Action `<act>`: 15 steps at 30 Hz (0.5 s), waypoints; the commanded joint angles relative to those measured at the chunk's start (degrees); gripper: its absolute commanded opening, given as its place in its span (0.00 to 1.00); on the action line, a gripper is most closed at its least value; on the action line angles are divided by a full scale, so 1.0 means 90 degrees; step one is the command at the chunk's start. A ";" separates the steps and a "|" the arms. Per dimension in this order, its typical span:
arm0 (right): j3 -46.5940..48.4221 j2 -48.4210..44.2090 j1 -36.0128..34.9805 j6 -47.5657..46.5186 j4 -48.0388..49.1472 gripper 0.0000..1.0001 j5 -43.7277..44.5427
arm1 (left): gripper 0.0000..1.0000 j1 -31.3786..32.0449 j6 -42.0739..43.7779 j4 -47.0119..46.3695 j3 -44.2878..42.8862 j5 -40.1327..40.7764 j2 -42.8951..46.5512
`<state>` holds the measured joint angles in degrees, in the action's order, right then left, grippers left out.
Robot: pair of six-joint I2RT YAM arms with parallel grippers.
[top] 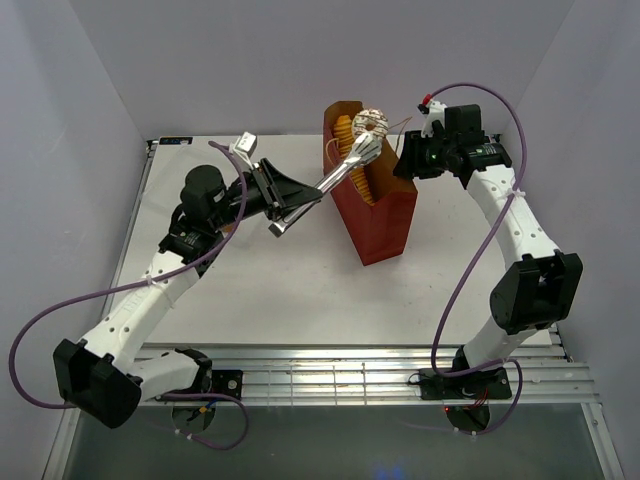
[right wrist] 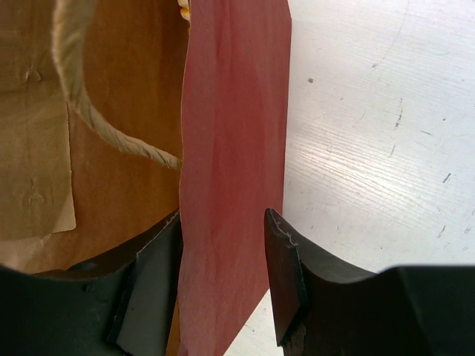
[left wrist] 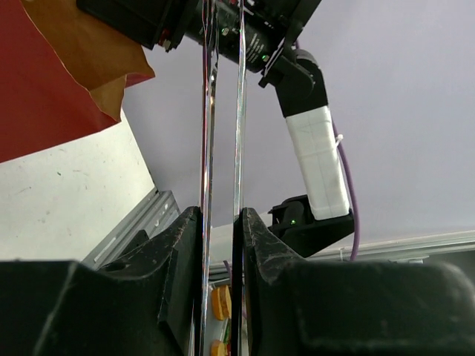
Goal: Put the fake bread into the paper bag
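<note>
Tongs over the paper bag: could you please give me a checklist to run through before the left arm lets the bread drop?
1. Grip: left gripper shut on the tongs: ok.
2. Load: speckled bread piece held in the tong tips: ok.
3. Aim: piece over the open mouth of the paper bag: ok in the top view; height above the rim: cannot tell.
4. Support: right gripper astride the bag's wall: ok; firm pinch: cannot tell.
5. Bag standing, mouth open: ok.
6. Room left inside beside the ridged loaf: cannot tell.
</note>
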<state>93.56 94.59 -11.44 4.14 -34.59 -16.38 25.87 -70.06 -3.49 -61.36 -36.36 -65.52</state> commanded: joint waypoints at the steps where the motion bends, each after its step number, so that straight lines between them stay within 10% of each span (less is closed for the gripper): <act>1: 0.0298 -0.0314 -0.0027 0.0009 0.0025 0.52 0.0121 | 0.22 0.0358 0.0011 -0.0257 0.0041 0.0417 -0.0064; 15: 0.0308 -0.0334 -0.0018 -0.0079 -0.0014 0.52 0.0150 | 0.50 0.0485 -0.0243 -0.0491 0.0441 0.0622 -0.0132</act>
<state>93.62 93.67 -11.44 4.05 -34.63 -15.38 30.13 -72.07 -5.21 -57.06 -31.35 -67.29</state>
